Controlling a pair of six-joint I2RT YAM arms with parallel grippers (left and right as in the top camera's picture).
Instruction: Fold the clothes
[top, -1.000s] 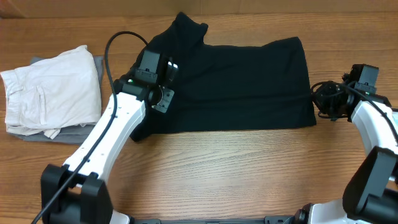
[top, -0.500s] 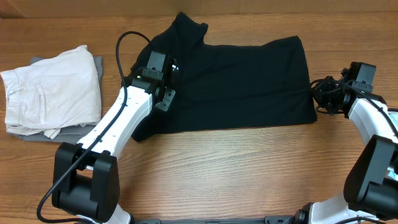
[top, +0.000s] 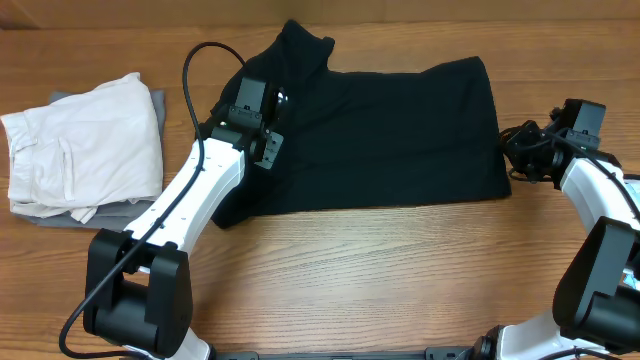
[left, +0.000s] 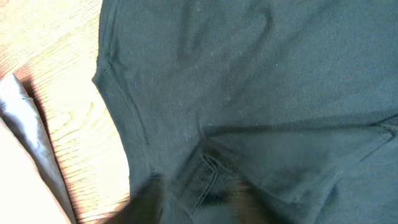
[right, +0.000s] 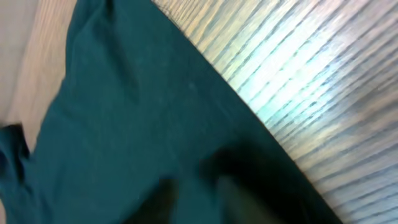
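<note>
If one begins at the robot's own side of the bench (top: 400, 280), only wood grain shows in front of the two arm bases. A little further out lies the black T-shirt (top: 390, 130), spread as a wide, rather flat rectangle across the middle of the bench. Its near edge is straight, but at the near left corner a small point of cloth sticks out below the left arm.

The left claw (top: 262, 128) hangs over the left part of the shirt, pointing down. In its wrist view the fingers are only dark blurs, yet they appear to stand apart, with a seam of fabric lying loose between them. I judge that it holds nothing. The right claw (top: 520, 157) is at the right edge of the shirt, where cloth meets wood. Its fingers also look parted, just above the fabric, and nothing seems pinched.

To the left, well apart from the shirt, a folded off-white garment (top: 85, 150) rests on a grey piece (top: 55, 217).

At the far side, what looks like a sleeve (top: 300, 45) pokes out from the rectangle.

A first lengthwise fold looks done, because the left wrist view shows one layer lying over another. What is left, I think, is to bring in the sleeve and the loose corner, then to fold the long shape across into a compact packet.
</note>
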